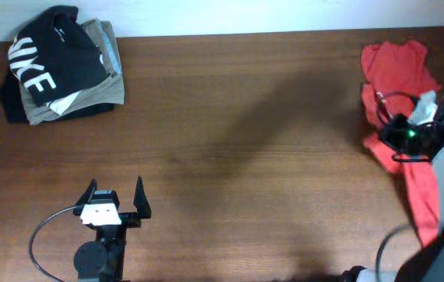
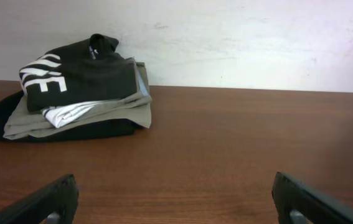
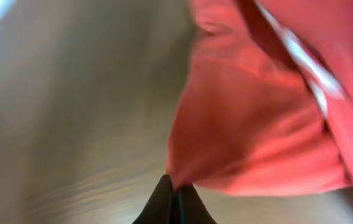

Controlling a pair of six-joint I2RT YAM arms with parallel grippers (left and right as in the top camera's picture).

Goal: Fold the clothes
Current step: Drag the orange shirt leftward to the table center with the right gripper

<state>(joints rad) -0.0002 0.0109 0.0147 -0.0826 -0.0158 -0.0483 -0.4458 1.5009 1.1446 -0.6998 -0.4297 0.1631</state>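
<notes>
The red-orange T-shirt [image 1: 398, 66] hangs from my moving right gripper at the table's right side. My right gripper [image 1: 398, 135] is over its left edge, shut on a corner of the fabric. In the right wrist view the closed fingertips [image 3: 175, 186] pinch a fold of the shirt [image 3: 257, 124], and a white strip shows on it; that view is blurred. My left gripper [image 1: 116, 200] is open and empty near the front left of the table, far from the shirt. In the left wrist view its two fingers [image 2: 176, 199] are spread wide over bare wood.
A stack of folded garments sits at the back left: a black one with large white letters [image 1: 49, 55] on top of olive-grey ones [image 1: 88, 94]. It also shows in the left wrist view [image 2: 76, 87]. A white wall runs behind the brown wooden table [image 1: 237, 141].
</notes>
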